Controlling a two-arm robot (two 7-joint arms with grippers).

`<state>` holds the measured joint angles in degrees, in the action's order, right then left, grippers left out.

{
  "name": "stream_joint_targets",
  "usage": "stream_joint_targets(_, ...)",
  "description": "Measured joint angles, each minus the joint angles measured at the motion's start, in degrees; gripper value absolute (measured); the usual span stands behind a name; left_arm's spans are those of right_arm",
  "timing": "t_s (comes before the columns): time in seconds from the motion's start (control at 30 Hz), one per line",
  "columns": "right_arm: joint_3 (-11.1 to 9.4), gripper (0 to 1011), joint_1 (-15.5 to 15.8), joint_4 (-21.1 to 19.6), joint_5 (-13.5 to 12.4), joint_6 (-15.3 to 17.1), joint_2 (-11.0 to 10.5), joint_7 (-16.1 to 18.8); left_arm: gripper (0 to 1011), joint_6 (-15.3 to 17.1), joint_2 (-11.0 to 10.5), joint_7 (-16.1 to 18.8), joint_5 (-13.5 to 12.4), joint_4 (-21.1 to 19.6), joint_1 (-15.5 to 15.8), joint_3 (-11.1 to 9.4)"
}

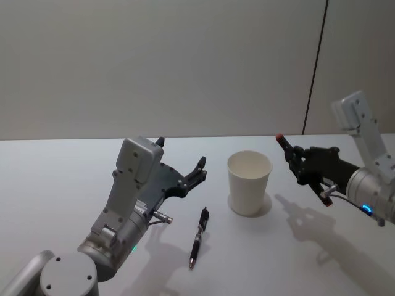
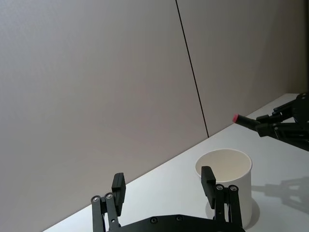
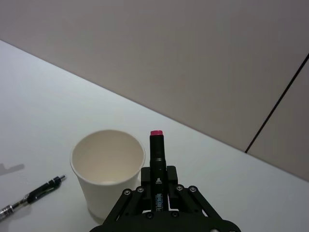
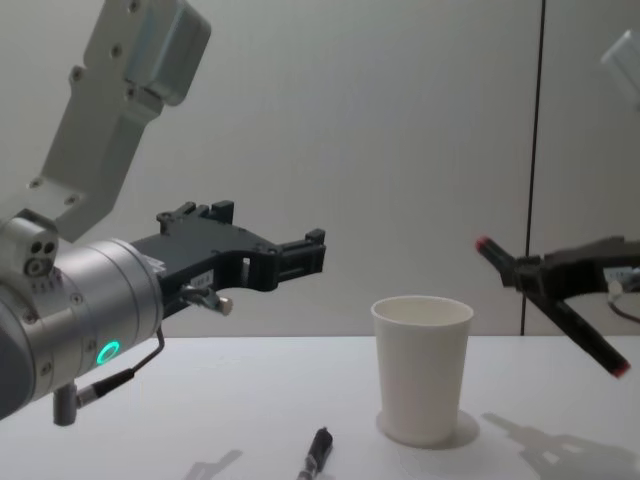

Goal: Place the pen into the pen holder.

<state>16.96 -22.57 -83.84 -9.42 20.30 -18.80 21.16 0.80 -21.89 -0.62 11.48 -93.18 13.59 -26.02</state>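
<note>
Above table [image 1: 62, 172], marker [image 4: 572, 322] aslant toward cup [image 1: 249, 185]

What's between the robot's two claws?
The white paper cup, standing upright between the open left gripper and the right gripper, which grips a red-tipped marker. The head view shows it.

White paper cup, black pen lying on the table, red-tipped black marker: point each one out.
White paper cup [image 1: 249, 185]: head view, middle of its outer wall.
Black pen [image 1: 198, 237]: head view, mid-barrel.
Red-tipped black marker [image 3: 157, 152]: right wrist view, barrel just below the red tip.
</note>
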Motion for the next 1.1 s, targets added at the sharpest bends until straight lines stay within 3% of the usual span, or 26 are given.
stream_joint_targets(0.2, 0.21, 181, 0.29, -0.07, 0.36, -5.55, 0.05, 0.19, 1000, 0.0, 0.0, 0.0, 0.0, 0.0, 0.0, 0.0)
stream_joint_targets(0.27, 0.33, 181, 0.29, 0.36, 0.52, -9.1, 0.19, 0.62, 1000, 0.0, 0.0, 0.0, 0.0, 0.0, 0.0, 0.0)
stream_joint_targets(0.3, 0.33, 181, 0.29, 0.36, 0.52, -9.1, 0.19, 0.62, 1000, 0.0, 0.0, 0.0, 0.0, 0.0, 0.0, 0.0)
stream_joint_targets(0.63, 0.63, 181, -1.12, 3.82, 0.53, -21.55, 1.17, 3.29, 1000, 0.0, 0.0, 0.0, 0.0, 0.0, 0.0, 0.0)
stream_joint_targets(0.97, 1.0, 181, -5.61, 12.57, -1.38, -36.69, 3.65, 8.42, 1000, 0.0, 0.0, 0.0, 0.0, 0.0, 0.0, 0.0)
stream_joint_targets(1.0, 1.0, 181, -5.61, 12.57, -1.38, -36.69, 3.65, 8.42, 1000, 0.0, 0.0, 0.0, 0.0, 0.0, 0.0, 0.0)
stream_joint_targets(1.1, 1.16, 181, -8.35, 17.8, -2.54, -42.24, 5.0, 10.86, 1000, 0.0, 0.0, 0.0, 0.0, 0.0, 0.0, 0.0)
